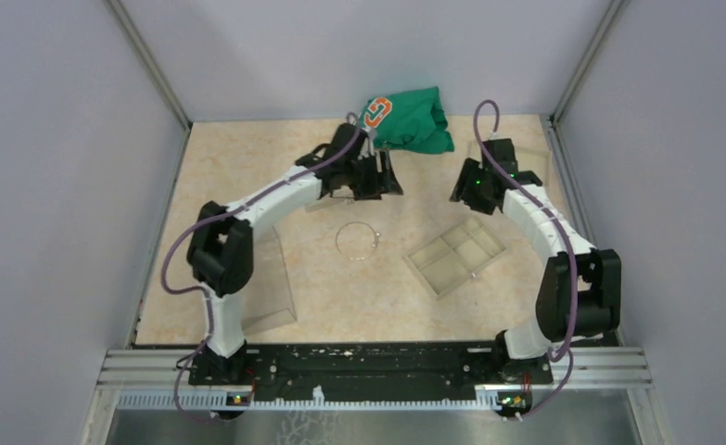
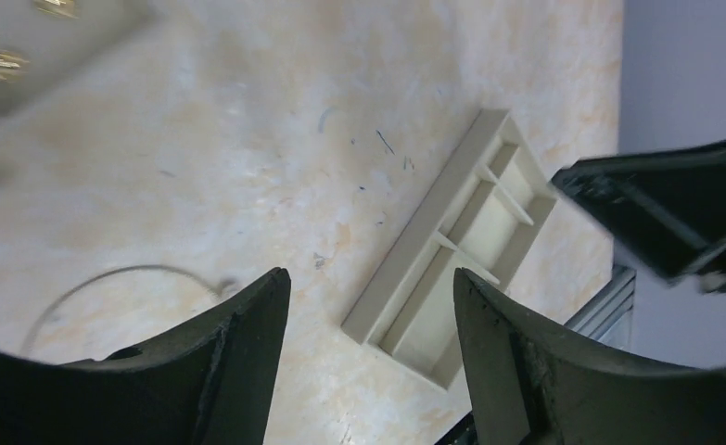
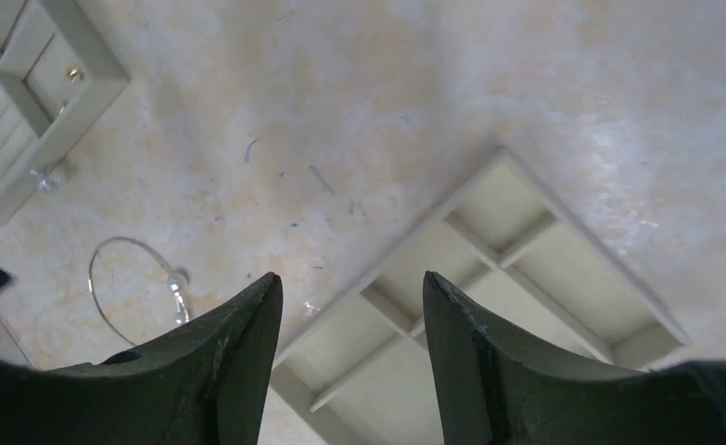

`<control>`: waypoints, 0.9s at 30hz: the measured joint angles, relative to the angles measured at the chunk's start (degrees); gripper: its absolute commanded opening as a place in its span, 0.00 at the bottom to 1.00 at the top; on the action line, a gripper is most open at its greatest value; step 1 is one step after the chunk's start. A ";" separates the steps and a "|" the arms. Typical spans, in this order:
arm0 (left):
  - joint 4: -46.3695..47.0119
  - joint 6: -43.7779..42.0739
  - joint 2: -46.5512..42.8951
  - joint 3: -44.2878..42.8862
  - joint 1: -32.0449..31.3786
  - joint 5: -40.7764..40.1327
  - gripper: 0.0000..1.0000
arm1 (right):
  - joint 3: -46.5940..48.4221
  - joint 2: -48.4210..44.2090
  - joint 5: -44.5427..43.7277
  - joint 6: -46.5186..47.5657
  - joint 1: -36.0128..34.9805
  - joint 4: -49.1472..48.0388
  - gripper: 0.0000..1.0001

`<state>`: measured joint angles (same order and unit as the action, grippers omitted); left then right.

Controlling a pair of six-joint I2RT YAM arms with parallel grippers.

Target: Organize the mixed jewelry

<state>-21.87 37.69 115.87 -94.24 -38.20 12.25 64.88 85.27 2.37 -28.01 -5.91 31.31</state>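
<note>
The beige marbled tabletop (image 1: pixel 248 167) lies between plain grey walls. Above its far middle the left gripper (image 2: pixel 370 278) hangs with its fingers spread wide and nothing between them. Below it and towards the near side, a thin wire hoop (image 3: pixel 175 279) lies flat on the tabletop, free of both grippers, with a small bead on its rim. The right gripper (image 3: pixel 350 278) is also spread wide and empty. It is over the far corner of a shallow beige tray (image 1: pixel 424 275) with six compartments, which sits just right of the hoop without touching it. In the right wrist view a second, slotted tray (image 3: pixel 90 102) shows at the upper left with tiny gold specks in one slot. A small clear knob is fixed to that tray's outer side, near the hoop. Farther back, a green cloth (image 1: pixel 410 119) lies by the far wall, between the two arms.
</note>
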 measured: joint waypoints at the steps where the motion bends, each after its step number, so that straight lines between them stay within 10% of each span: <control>1: -0.09 -0.07 -2.73 1.14 1.62 0.76 0.72 | 0.02 0.00 -0.76 0.02 -2.10 0.04 0.58; 12: -8.72 -5.53 -21.86 11.08 29.29 -3.63 0.75 | 10.69 14.03 -4.26 -3.56 -28.02 0.02 0.55; 27: -13.75 -8.17 -22.10 18.01 32.26 -2.99 0.77 | 17.38 29.11 -6.49 -11.43 -32.30 1.81 0.32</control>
<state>-35.62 29.52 93.78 -76.23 -5.93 9.26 82.26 114.39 -4.12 -39.44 -38.22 33.12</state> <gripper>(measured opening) 0.764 0.383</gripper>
